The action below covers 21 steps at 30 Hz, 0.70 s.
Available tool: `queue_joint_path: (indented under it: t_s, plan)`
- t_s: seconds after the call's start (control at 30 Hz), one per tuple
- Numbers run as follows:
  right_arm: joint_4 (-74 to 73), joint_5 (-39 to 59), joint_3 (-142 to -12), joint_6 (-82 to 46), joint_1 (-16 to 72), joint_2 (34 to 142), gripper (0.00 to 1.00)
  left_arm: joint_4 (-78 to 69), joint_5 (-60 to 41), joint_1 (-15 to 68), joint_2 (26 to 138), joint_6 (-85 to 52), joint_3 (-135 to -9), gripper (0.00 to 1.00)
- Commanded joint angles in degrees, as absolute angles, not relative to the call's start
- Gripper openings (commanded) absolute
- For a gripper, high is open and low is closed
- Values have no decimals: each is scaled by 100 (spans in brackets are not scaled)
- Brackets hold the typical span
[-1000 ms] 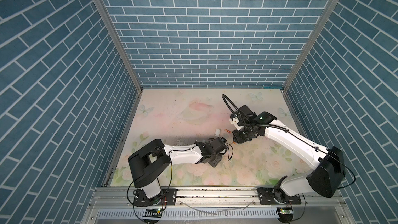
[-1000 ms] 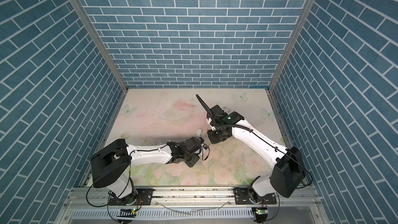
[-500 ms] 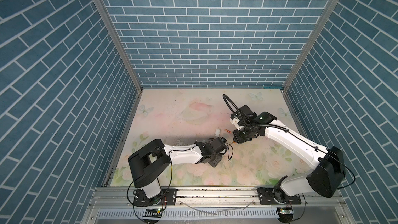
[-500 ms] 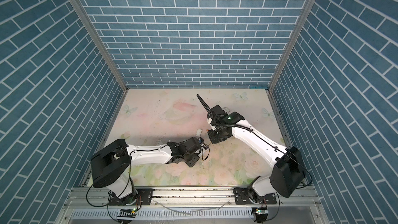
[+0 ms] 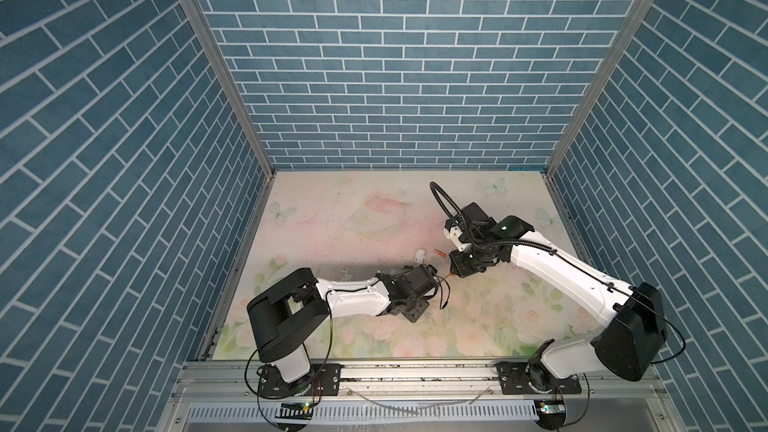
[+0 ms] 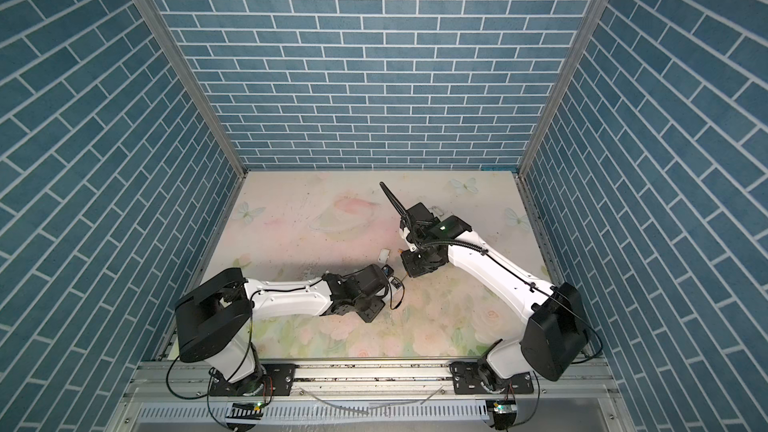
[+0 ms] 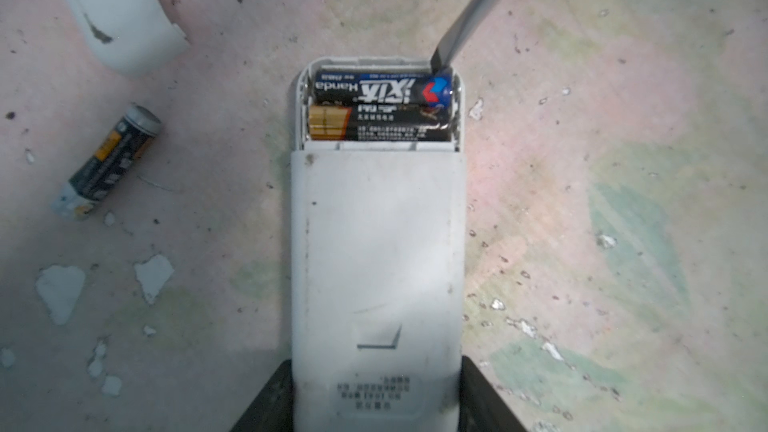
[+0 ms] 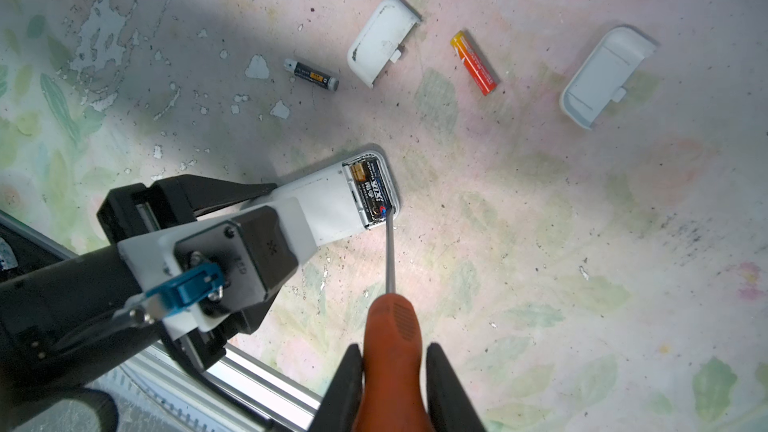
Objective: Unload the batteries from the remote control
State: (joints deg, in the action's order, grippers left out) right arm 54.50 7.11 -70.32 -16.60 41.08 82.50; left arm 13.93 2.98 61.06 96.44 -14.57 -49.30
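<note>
Prying step: right gripper (image 8: 392, 367) pinches screwdriver (image 8: 390, 317), tip seemingly wedged against the end battery (image 7: 374, 87) in the remote (image 7: 376, 263), which left gripper (image 7: 374, 405) clamps. A second battery (image 7: 374, 126) lies beside it; next, a gentle upward lever.

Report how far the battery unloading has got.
Done: a white battery cover and a second cover are off; a black-and-gold battery and an orange battery lie loose on the mat. In hand: the left gripper holds the remote control; the right gripper, jaws shut on the screwdriver, has its tip at the blue-and-black battery. Left: that one and the gold-banded battery beside it.
</note>
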Motion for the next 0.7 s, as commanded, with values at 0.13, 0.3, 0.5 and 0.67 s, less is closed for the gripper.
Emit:
queue_joint_path:
  t_s: [0.13,0.3,0.5,0.67]
  plan:
    - [5726,728,-6952,-1621,4089,8156,0,1828,-213,6256,10187,-1433,-4583,35]
    - [5726,782,-6941,-1627,4088,8167,0,1819,-219,6253,10195,-1438,-4591,35]
    - [5733,813,-6929,-1641,4086,8156,0,1806,-218,6256,10210,-1443,-4594,35]
    - [5739,857,-6902,-1661,4094,8152,0,1793,-213,6257,10204,-1450,-4593,35]
